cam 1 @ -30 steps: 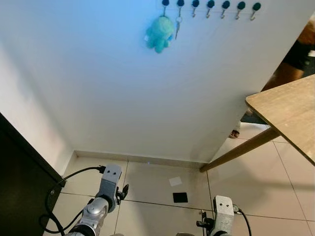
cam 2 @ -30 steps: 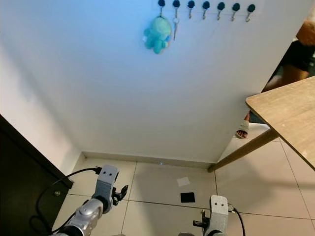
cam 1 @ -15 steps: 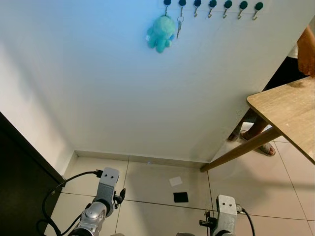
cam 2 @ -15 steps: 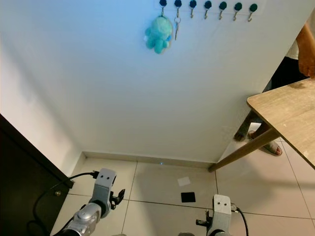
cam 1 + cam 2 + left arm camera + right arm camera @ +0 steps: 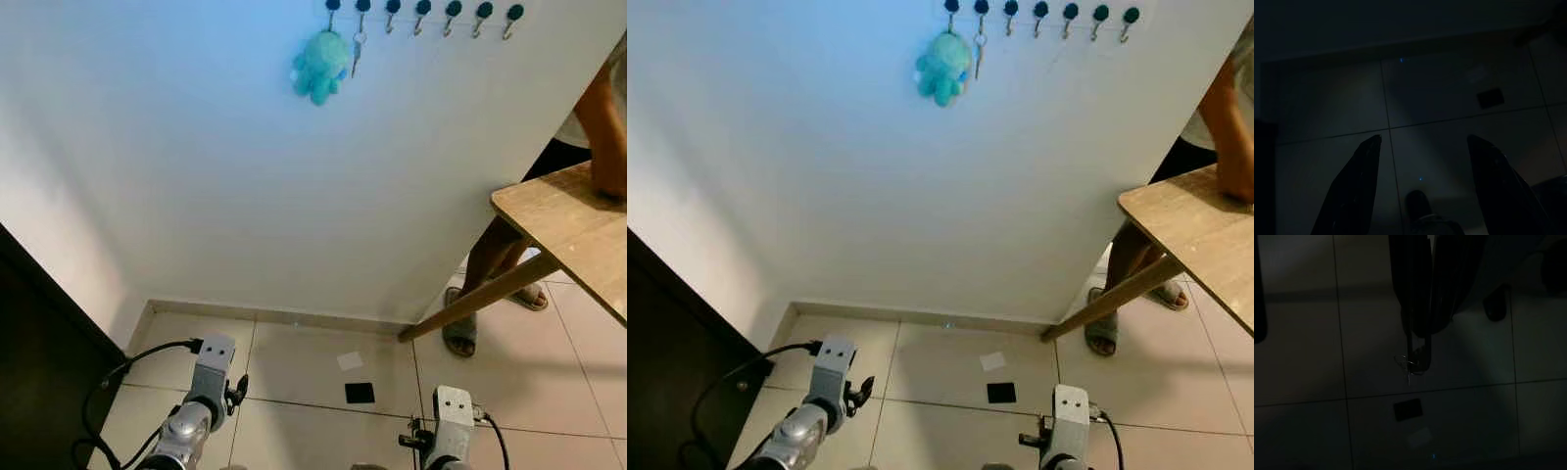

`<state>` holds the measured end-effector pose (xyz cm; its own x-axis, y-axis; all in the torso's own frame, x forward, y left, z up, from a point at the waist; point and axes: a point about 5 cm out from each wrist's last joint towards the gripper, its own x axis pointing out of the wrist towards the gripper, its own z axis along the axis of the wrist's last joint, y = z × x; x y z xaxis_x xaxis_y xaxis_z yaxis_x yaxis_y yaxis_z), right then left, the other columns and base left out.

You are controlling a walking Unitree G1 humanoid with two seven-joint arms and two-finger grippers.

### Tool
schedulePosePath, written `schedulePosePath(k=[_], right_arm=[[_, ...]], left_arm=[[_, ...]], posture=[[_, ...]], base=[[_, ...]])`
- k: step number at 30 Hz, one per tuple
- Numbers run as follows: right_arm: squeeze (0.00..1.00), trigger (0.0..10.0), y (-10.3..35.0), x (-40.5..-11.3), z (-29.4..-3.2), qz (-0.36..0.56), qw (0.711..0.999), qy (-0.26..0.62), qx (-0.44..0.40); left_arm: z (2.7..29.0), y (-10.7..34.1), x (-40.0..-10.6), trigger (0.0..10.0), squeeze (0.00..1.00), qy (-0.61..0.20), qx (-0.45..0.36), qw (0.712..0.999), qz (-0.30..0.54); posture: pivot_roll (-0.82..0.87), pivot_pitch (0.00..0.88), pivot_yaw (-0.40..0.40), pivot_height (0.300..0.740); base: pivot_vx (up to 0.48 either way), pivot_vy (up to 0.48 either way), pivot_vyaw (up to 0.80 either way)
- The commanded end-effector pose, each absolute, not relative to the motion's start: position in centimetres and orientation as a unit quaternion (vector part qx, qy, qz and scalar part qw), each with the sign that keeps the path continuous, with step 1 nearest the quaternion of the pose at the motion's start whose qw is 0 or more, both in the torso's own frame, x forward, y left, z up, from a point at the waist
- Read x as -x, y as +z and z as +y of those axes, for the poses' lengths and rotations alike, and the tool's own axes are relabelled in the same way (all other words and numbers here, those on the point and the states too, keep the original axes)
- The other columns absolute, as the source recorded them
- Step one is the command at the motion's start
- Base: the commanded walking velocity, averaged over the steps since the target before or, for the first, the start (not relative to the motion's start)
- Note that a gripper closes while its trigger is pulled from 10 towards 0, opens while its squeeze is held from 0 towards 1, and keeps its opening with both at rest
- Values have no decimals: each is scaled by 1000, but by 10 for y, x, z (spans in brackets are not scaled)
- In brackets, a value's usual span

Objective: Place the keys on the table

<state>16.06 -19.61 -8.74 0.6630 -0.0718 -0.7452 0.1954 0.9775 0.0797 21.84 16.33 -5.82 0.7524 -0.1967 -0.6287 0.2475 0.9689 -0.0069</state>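
The right gripper (image 5: 1425, 330) hangs low at the robot's side over the floor tiles (image 5: 313, 377), claw pinched narrow, and from its fingertips dangle the keys (image 5: 1410, 363): a thin ring with a key below it. The wrist picture is dark, so how firm the pinch is cannot be told. The left gripper (image 5: 1423, 142) hangs idle on the other side, claw wide, nothing in it.

Ahead is a white wall, with a row of hooks (image 5: 421, 12) up top. A teal plush (image 5: 318, 67) hangs there with another key (image 5: 356, 54) just beside it.

The table (image 5: 568, 225) stands off to the robot's right, its near corner jutting into view, a slanted leg under it. A person stands at its far side, one hand (image 5: 609, 181) resting on the top near the far edge, sandalled feet by the leg.

By the look of it, the pick is done and this is the carry: keys in the claw, nothing yet on the table. The next move calls for a turn to the right, a step or two closer, then lifting the right arm above the tabletop and opening the claw near the table's near corner, well apart from the person's hand. The ring hangs loosely, so a slow swing would suit.
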Motion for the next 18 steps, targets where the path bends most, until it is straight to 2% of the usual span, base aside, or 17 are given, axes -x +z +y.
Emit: schedulePosePath(k=[1,18], right_arm=[[0,10000,-88,-157,-198,405,908,-79,-77],[0,10000,-88,-159,-195,402,910,-68,-75]], left_arm=[[170,-60,-214,10000,0,-114,-46,933,338],[175,-61,-214,10000,0,-101,-48,934,339]], posture=[[36,53,-14,740],[40,53,-15,740]], base=[[0,0,-525],[0,0,-774]])
